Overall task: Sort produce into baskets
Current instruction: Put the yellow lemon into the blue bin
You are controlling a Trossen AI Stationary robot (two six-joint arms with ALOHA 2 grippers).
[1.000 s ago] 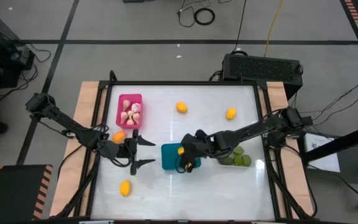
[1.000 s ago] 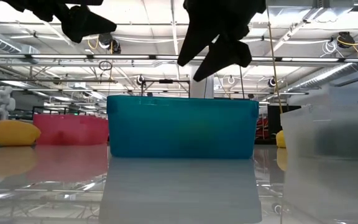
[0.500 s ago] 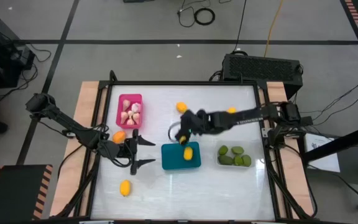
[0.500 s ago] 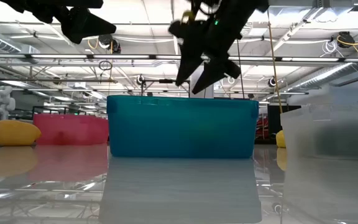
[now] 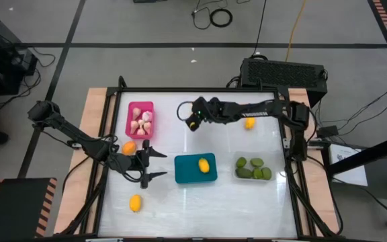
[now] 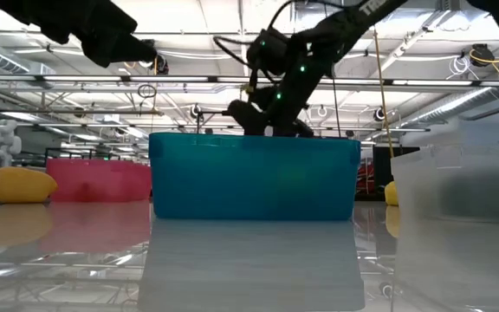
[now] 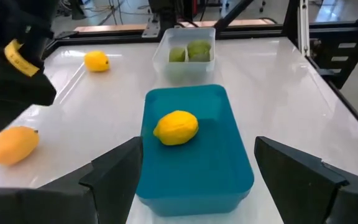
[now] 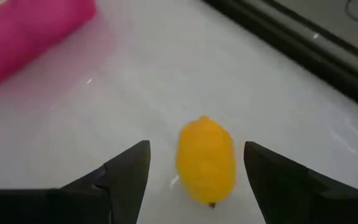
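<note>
White and glossy, the bench [image 5: 180, 202] lay under me with the sort well along but not finished. My pink basket [image 5: 140, 119] already held its cluster of pale garlic bulbs [image 5: 142, 122], and the clear basket [image 5: 253, 169] on the far right side carried the dark-green fruits [image 5: 252, 168]. One yellow fruit [image 5: 204, 165] sat inside the teal basket [image 5: 195, 169] in the middle, and my left wrist camera showed it lying there alone.

Four yellow-orange fruits were left loose, by my count. One lay under my right fingers [image 8: 191, 177], out near the back edge of the bench: it showed as the oval fruit [image 8: 206, 159] framed right between the two tips, which stood wide apart and held nothing. From above, my right gripper [image 5: 192, 121] covered that spot, so the fruit itself was hidden there. Another loose one [image 5: 249, 123] rested just beside my right forearm. A third [image 5: 129, 147] sat close to my left gripper [image 5: 154, 164], whose fingers were spread fully open and empty, pointing at the teal basket. The last [image 5: 135, 202] lay near the front left corner, well apart from everything.

So, my judgement: garlic and green fruits done, yellow ones barely started, and the next pick looked to be the fruit between my right tips.
</note>
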